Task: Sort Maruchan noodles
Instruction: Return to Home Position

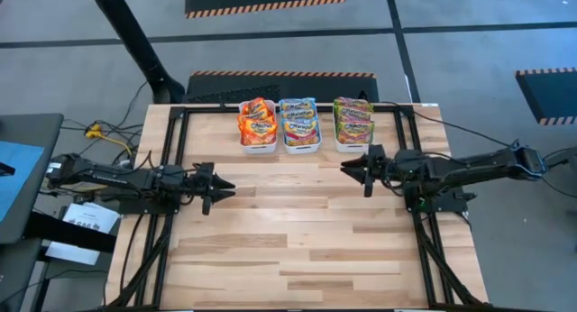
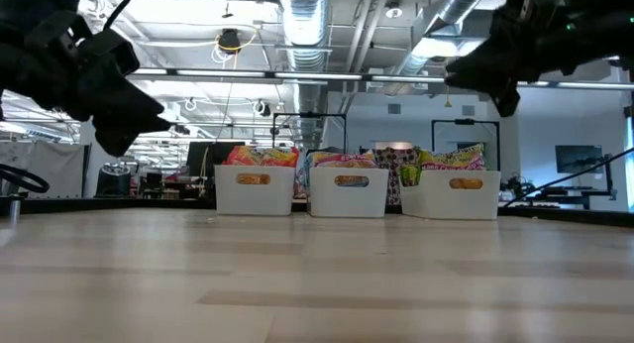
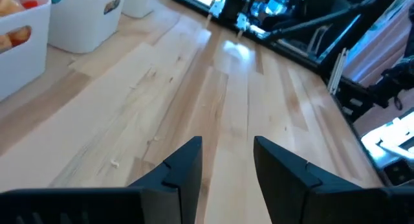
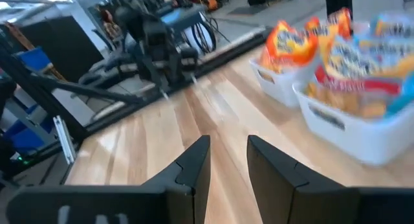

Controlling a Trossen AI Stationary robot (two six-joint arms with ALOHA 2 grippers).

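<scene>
Pull left claw [image 1: 224, 188] and right claw [image 1: 348, 168], both apart and empty, straight back, clear of white bins [image 2: 256, 199].

3 white bins [image 2: 349, 202]: orange packets [image 1: 257, 123], blue packets [image 1: 298, 119], green-pink packets [image 1: 352, 119].

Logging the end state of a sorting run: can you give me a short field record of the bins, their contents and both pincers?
left white bin: orange noodle packs
middle white bin: blue noodle packs
right white bin: green noodle packs
bin row: side by side at the far edge of the table
left pincer: open, empty, raised over the table's left side
right pincer: open, empty, raised over the right side, facing the left one
</scene>
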